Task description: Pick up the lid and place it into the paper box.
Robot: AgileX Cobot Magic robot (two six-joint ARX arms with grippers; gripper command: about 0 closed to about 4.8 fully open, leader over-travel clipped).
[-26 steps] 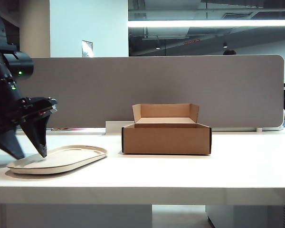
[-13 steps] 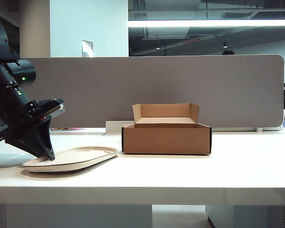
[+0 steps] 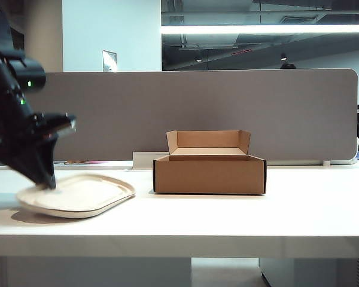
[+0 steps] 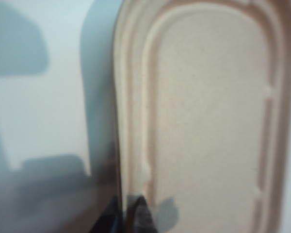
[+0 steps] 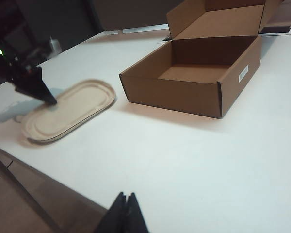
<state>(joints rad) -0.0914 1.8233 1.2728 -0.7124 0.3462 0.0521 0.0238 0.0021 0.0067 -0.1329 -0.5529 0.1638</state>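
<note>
The left tool (image 3: 45, 181) is clamped on the rim of the lid (image 3: 78, 195) at the left side of the white counter (image 3: 227, 218), its dark fingers closed over the edge at the lid's far-left end. In the exterior view that gripped end sits slightly raised, with shadow beneath it, while the end nearer the box looks low against the counter — whether it touches cannot be told. The left wrist view shows the pale pulp lid (image 4: 208, 121) filling most of the picture, its raised rim running along one side, and the tool's dark tips (image 4: 128, 216) pinching that rim. The paper box (image 3: 209, 170) stands just right of the lid, apart from it, open, back flap upright. The right tool (image 5: 123, 213) is pressed shut, hanging over the near counter edge — well clear of lid (image 5: 68, 110) and box (image 5: 199, 73).
</note>
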